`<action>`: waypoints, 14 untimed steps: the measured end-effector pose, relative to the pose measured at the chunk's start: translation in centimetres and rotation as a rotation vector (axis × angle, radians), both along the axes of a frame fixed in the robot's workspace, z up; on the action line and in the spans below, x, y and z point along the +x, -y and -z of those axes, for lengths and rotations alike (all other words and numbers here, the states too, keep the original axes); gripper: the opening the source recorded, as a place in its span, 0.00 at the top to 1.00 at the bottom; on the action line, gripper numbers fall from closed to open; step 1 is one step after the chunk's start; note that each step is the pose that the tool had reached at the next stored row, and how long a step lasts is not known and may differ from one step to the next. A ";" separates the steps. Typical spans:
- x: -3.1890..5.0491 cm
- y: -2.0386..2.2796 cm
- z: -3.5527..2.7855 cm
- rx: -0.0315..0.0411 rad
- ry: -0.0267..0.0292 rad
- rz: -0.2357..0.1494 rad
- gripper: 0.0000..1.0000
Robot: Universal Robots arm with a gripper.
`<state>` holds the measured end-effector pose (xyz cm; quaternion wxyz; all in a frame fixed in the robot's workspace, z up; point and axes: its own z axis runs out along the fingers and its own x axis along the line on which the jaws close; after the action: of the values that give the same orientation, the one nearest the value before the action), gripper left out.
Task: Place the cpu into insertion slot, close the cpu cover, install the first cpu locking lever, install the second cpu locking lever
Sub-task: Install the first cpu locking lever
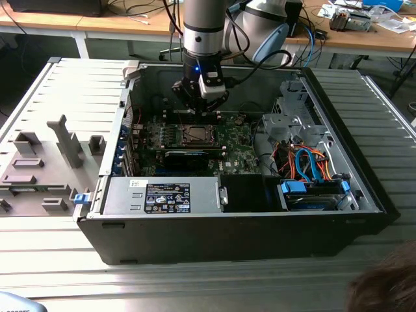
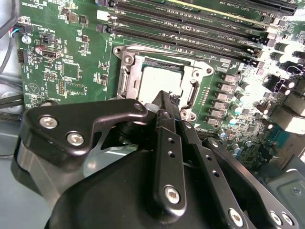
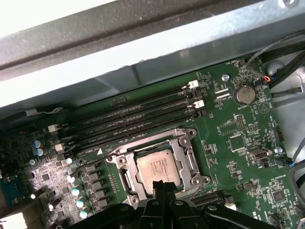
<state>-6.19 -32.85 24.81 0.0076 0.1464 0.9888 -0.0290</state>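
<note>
Gripper (image 3: 161,185) fingers pressed together, tip at cpu (image 3: 158,167) edge; cpu flat in socket, cpu cover (image 3: 186,153) seemingly down.

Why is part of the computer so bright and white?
In the first wrist view, light glares off the case's metal wall, washing it out white. In the second wrist view, glare whitens the cpu and board parts nearby, while the end effector looks dark. The exterior view is unevenly lit.
</note>
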 end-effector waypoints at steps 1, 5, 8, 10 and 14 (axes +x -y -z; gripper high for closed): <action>0.00 0.00 0.00 0.0000 0.0000 -0.002 0.89; 0.00 0.00 0.00 0.0000 0.0000 -0.008 0.89; 0.00 0.00 0.01 0.0001 0.0000 -0.014 0.89; 0.00 0.00 0.01 0.0000 0.0000 -0.019 0.89; 0.00 0.00 0.01 -0.0001 -0.0001 -0.025 0.89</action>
<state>-6.20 -32.85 24.80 0.0079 0.1341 0.9905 -0.0290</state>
